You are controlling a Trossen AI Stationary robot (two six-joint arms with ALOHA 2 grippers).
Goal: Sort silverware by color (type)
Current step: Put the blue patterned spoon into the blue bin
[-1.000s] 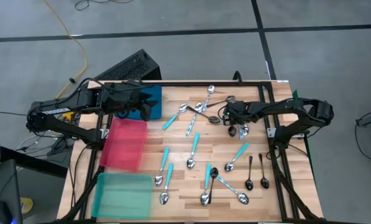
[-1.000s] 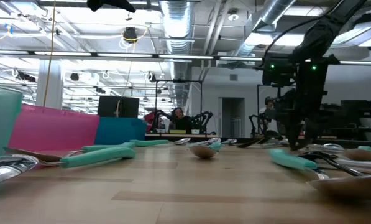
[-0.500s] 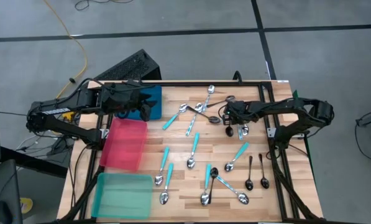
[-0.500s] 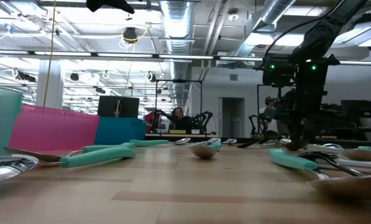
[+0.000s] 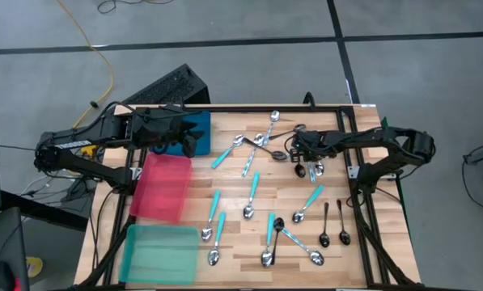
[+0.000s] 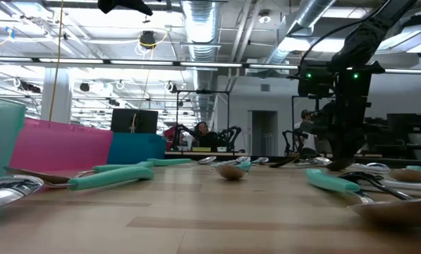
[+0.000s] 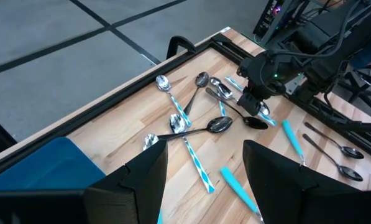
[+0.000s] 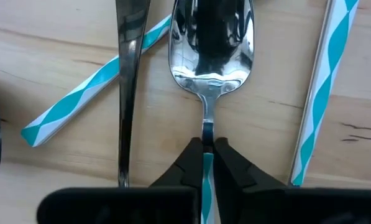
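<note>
High view first, working from my left: the left end effector hangs over the blue tray at the desk's far left corner, fingers spread and holding nothing, as its own wrist view shows. Below it lie the red tray and the teal tray, and as far as I can see none of the three holds a spoon, so I judge the sort barely begun. The silverware lies scattered over the middle and right of the desk: turquoise-handled, white-and-turquoise patterned and black spoons mixed together. Further right, my right end effector is down among the far cluster, and its wrist view shows the fingers clenched on the neck of a white-and-turquoise patterned spoon lying flat on the wood. That spoon's handle is partly hidden under the end effector. From table height the trays' insides are hidden, and the far spoons blur together.
</note>
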